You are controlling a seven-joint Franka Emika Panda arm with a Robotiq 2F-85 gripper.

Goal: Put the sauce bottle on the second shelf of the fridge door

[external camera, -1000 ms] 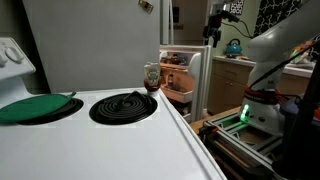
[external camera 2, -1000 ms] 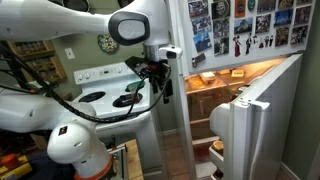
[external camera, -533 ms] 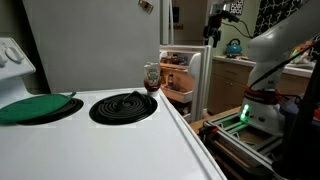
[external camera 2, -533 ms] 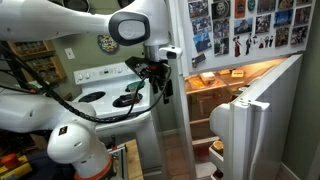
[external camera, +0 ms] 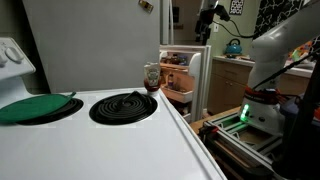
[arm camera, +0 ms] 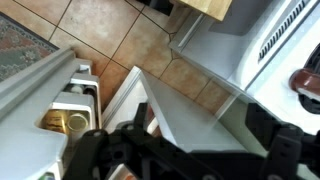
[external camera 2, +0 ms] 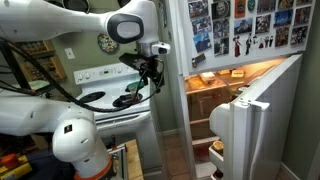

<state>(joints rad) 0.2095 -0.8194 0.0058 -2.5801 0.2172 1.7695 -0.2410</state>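
Note:
The sauce bottle [external camera: 152,76] stands upright at the far corner of the white stove top [external camera: 110,140]. It is small and clear, with dark contents and a pale band. The fridge door [external camera: 201,82] hangs open behind it, with rail shelves holding orange items [external camera: 178,85]. It also shows in an exterior view [external camera 2: 243,128]. My gripper [external camera: 205,20] is high above and beyond the bottle, and hangs past the stove's edge [external camera 2: 150,76]. In the wrist view my gripper [arm camera: 190,160] has its fingers spread wide with nothing between them. A dark red-brown thing [arm camera: 306,86] lies at that view's right edge; I cannot tell whether it is the bottle.
A green lid [external camera: 35,106] and a black coil burner [external camera: 123,105] sit on the stove. A teal kettle [external camera: 232,47] stands on a counter behind. The fridge's plain side panel [external camera: 90,40] rises behind the stove. The fridge interior [external camera 2: 215,85] is lit. Tiled floor [arm camera: 110,30] lies below.
My gripper has shifted a little sideways toward the stove in both exterior views. The bottle and the fridge door have not moved.

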